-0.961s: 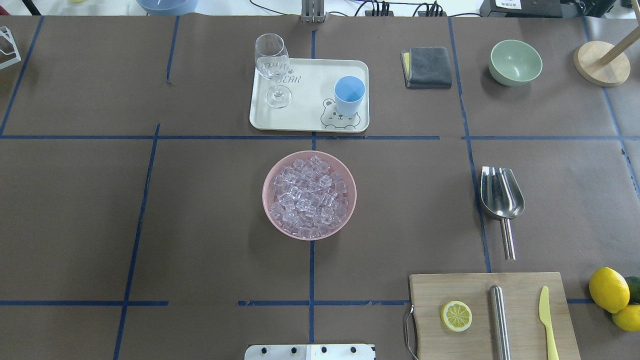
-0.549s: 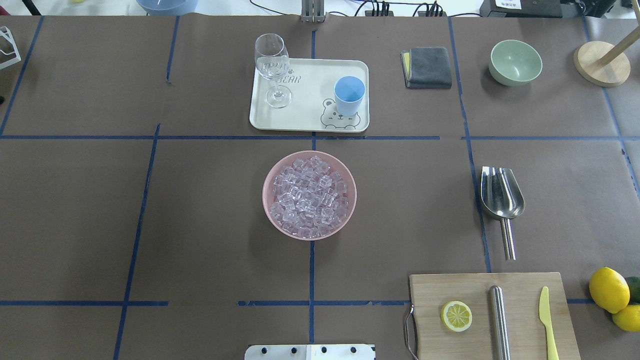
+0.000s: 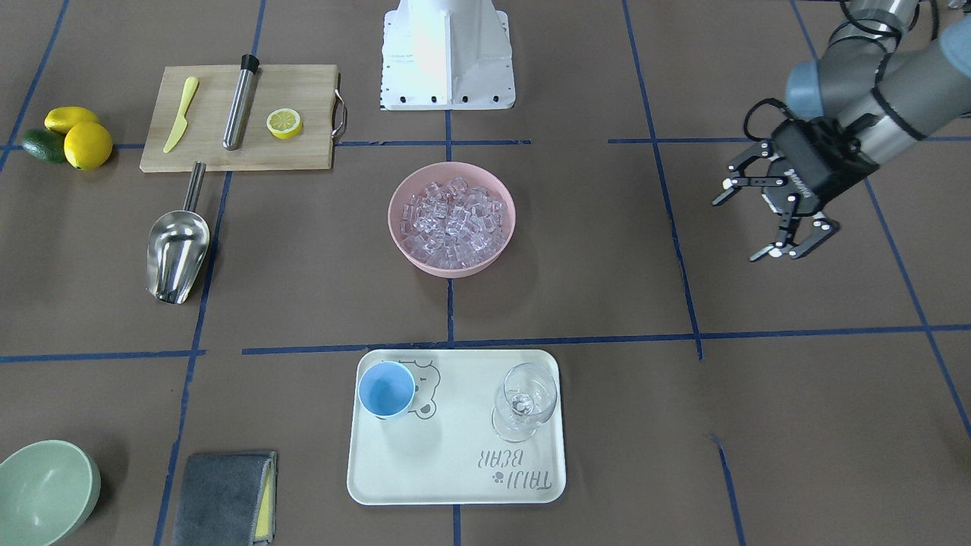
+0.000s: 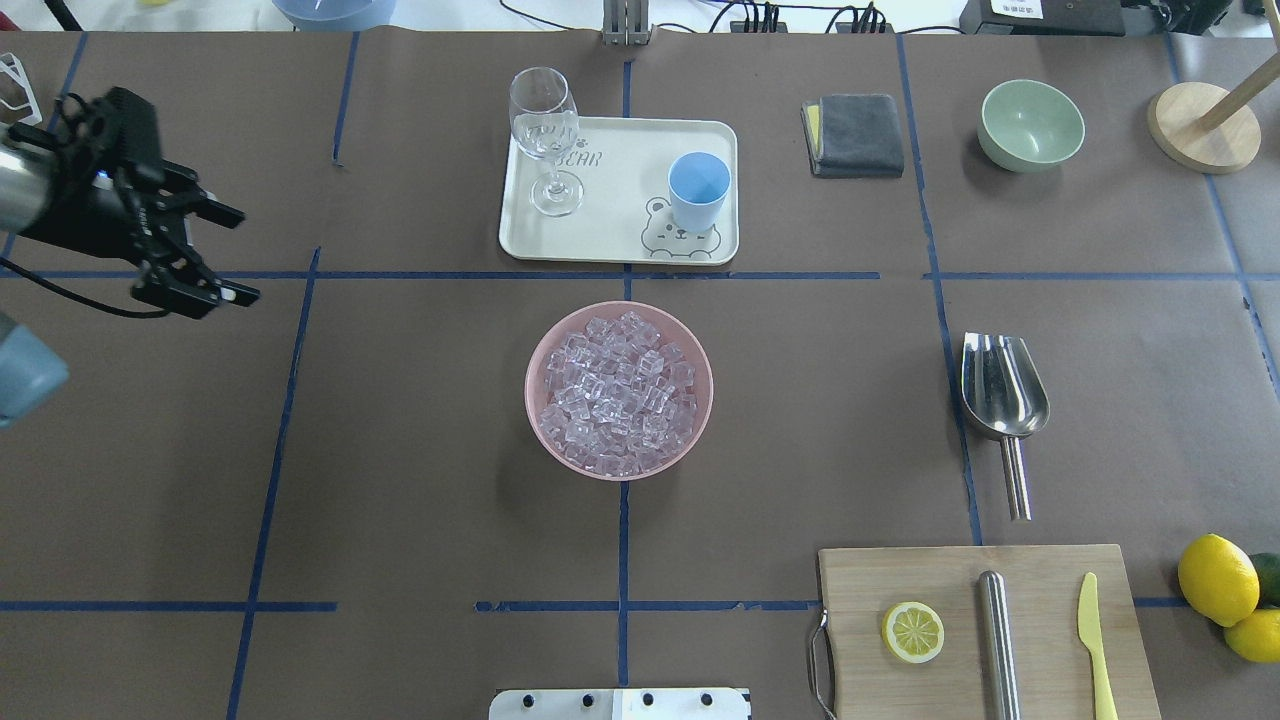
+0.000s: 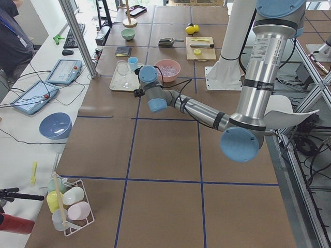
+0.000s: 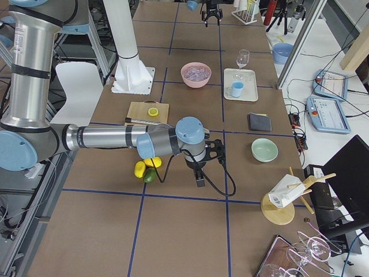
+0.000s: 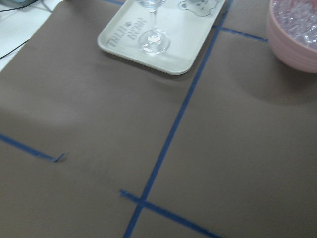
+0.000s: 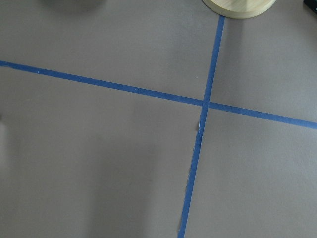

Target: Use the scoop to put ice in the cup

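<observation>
The ice (image 4: 618, 392) is heaped in a pink bowl (image 4: 534, 400) at the table's middle; the ice also shows in the front view (image 3: 453, 214). The light-blue cup (image 4: 698, 190) stands upright on a cream tray (image 4: 620, 240), and shows in the front view (image 3: 386, 389). The silver scoop (image 4: 1002, 390) lies on the table right of the bowl, handle toward the robot. My left gripper (image 4: 245, 256) is open and empty, far left of the bowl. My right gripper (image 6: 199, 173) shows only in the exterior right view, near the lemons; it is open.
A wine glass (image 4: 545, 140) stands on the tray's left. A cutting board (image 4: 1040, 610) at the front right holds a lemon slice, a steel cylinder and a yellow knife. Lemons (image 4: 1218, 580), a grey cloth (image 4: 855, 135), a green bowl (image 4: 1032, 125) and a wooden stand (image 4: 1200, 125) lie on the right.
My left arm has come into the overhead view from the left edge, its gripper open. The objects on the table have not moved.
</observation>
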Controlling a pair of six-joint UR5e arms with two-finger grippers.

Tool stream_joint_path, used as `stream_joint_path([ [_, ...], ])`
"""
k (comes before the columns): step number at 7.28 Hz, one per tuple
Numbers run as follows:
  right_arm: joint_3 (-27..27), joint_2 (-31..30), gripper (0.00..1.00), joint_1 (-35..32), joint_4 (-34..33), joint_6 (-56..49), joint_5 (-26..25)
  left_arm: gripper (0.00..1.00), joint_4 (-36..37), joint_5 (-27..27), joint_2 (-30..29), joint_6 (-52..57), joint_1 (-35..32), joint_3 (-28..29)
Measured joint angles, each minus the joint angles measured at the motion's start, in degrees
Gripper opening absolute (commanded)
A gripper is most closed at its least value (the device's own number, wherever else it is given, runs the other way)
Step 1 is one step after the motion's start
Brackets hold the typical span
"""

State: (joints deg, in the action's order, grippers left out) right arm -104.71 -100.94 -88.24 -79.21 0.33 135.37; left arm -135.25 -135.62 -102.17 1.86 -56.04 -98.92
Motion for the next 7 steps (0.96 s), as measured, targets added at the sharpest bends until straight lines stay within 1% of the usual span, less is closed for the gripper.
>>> stream_joint_path([
  [2, -0.1, 0.04, 1.0, 0.02, 1.07, 0.05, 0.12, 1.0, -0.51, 4.12, -3.83, 0.27, 7.93, 1.49],
  [4, -0.23, 0.22, 1.0, 0.63, 2.5, -0.18, 0.36, 1.0, -3.61, 5.92, -7.44, 1.37, 14.37, 5.23],
  [5, -0.22, 0.2, 1.0, 1.52, 4.36, 0.02, 0.94, 1.0, -6.51, 8.72, -8.66, 1.38, 17.51, 7.45],
  [6, -0.18, 0.15, 1.0, 2.15, 5.41, 0.28, 2.11, 1.0, -8.67, 12.44, -10.07, 1.34, 20.52, 9.64],
  [7, -0.23, 0.21, 1.0, 3.01, 5.84, 1.85, 3.21, 1.0, -10.01, 15.04, -11.7, 1.31, 22.62, 11.79],
])
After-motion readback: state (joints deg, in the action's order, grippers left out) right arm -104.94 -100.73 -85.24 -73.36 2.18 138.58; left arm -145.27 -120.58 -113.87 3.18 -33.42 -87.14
